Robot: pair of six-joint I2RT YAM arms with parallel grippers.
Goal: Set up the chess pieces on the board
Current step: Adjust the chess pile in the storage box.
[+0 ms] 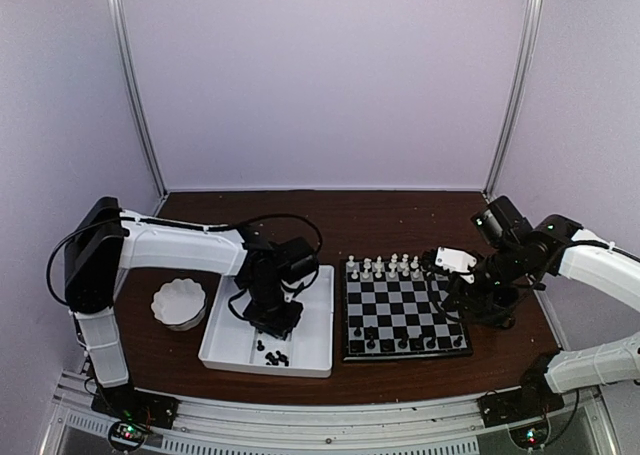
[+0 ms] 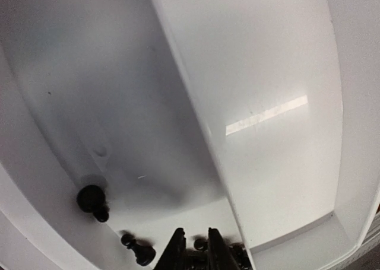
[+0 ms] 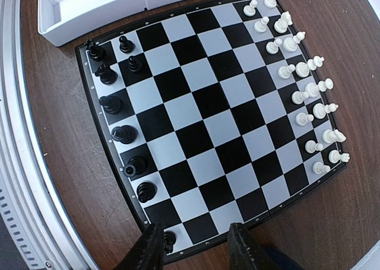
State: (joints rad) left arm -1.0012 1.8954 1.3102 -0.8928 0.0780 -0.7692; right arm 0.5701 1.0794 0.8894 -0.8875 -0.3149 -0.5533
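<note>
I see my left gripper point(image 2: 196, 235) narrow among black chessmen point(image 2: 138, 250) in the tray point(image 2: 285, 74), bottom centre; I can't tell if it grips one. My right gripper point(image 3: 196, 229) hangs wide and empty over the board point(image 3: 202, 104).

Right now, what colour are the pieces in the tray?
The chess pieces are black; left wrist view shows them best.

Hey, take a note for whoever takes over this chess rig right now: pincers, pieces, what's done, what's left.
Left pincer: down in the tray, nearly shut among loose black pieces; grip unclear.
Right pincer: open, empty, over the board corner.
Done: white pieces in two rows; several placed black pieces on their side.
Left: move the loose black pieces across.
</note>
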